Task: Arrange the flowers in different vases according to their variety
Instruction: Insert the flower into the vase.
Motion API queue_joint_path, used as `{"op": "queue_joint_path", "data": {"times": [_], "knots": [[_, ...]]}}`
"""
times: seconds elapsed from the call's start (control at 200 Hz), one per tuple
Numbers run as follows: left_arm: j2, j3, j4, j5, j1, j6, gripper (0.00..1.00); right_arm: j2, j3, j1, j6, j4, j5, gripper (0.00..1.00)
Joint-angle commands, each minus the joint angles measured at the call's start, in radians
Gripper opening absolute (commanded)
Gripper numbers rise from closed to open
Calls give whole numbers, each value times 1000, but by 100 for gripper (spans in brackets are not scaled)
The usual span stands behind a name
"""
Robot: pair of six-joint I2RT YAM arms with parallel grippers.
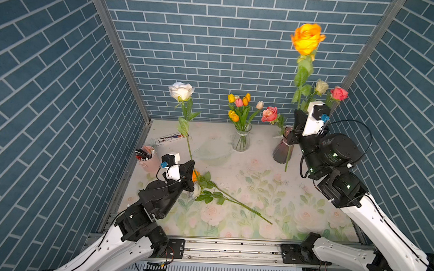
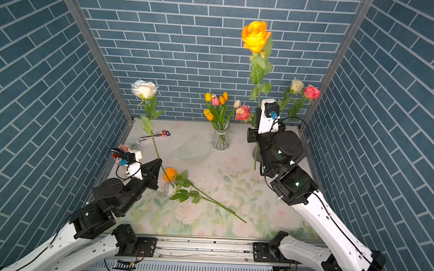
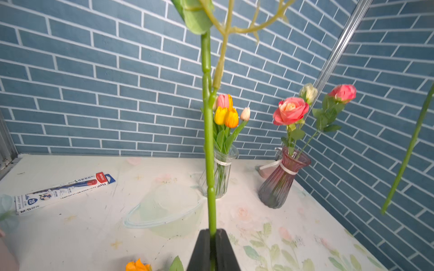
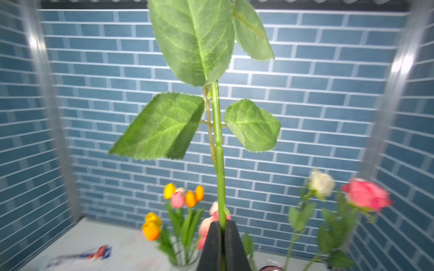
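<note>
- Purple vase (image 1: pixel 281 152) is half hidden behind the right arm (image 1: pixel 332 152); three roses (image 3: pixel 290 110) stand in it.
- Clear vase (image 1: pixel 241 140) holds tulips (image 1: pixel 239 106); their heads overlap, so no sure count.
- Left jaws pinch a white rose (image 1: pixel 181 91) stem and right jaws an orange rose (image 1: pixel 307 39) stem; both flowers stand upright.
- Two loose roses (image 1: pixel 209 193) lie on the tabletop (image 1: pixel 296 209), heads partly behind the left arm (image 1: pixel 156 196).

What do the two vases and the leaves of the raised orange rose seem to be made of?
Clear vase: ribbed transparent glass, probably; stems show through it. Purple vase: tinted glossy glass, also ribbed. Leaves of the raised orange rose: matte fabric, it seems, with fine veins and serrated edges.
</note>
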Motion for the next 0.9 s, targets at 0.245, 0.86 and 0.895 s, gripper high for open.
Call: {"op": "queue_joint_path", "data": {"times": [0.245,0.86,0.895], "knots": [[89,-54,183,181,6,24,0,199,28,-302,1,380,-24,0],[78,-95,269,194,5,51,0,492,138,-435,12,527,-170,0],[80,-95,271,197,5,51,0,493,112,-435,14,539,-170,0]]}}
